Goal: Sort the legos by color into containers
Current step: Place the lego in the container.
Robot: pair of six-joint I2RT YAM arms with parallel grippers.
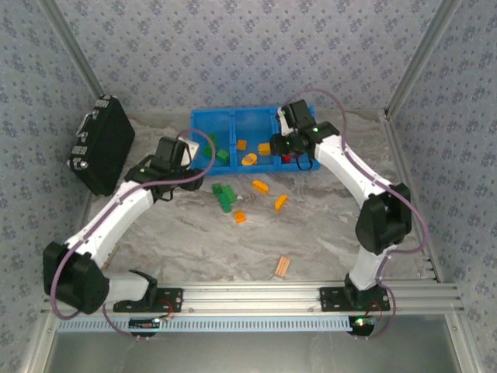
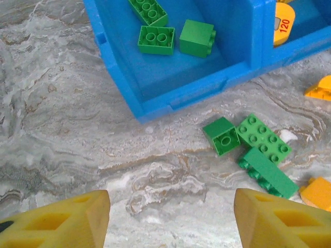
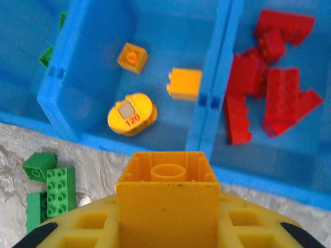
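My right gripper (image 3: 166,227) is shut on an orange-yellow brick (image 3: 166,196), hollow side up, over the blue bin (image 3: 207,111). The middle compartment holds three orange-yellow pieces (image 3: 132,114); several red bricks (image 3: 269,88) lie in the right one. My left gripper (image 2: 170,212) stands open over bare table, nothing between its yellow fingers (image 2: 67,222). Three green bricks (image 2: 158,40) lie in the left compartment, and three more green bricks (image 2: 261,150) lie on the table to the gripper's right. From above, the left gripper (image 1: 186,159) is at the bin's (image 1: 233,113) front left and the right gripper (image 1: 289,149) over its right half.
Three orange-yellow bricks (image 1: 260,186) lie loose on the marbled table in front of the bin. A pale orange striped flat piece (image 1: 283,268) sits nearer the arm bases. A black hard case (image 1: 101,144) leans at the far left. Patterned walls close in both sides.
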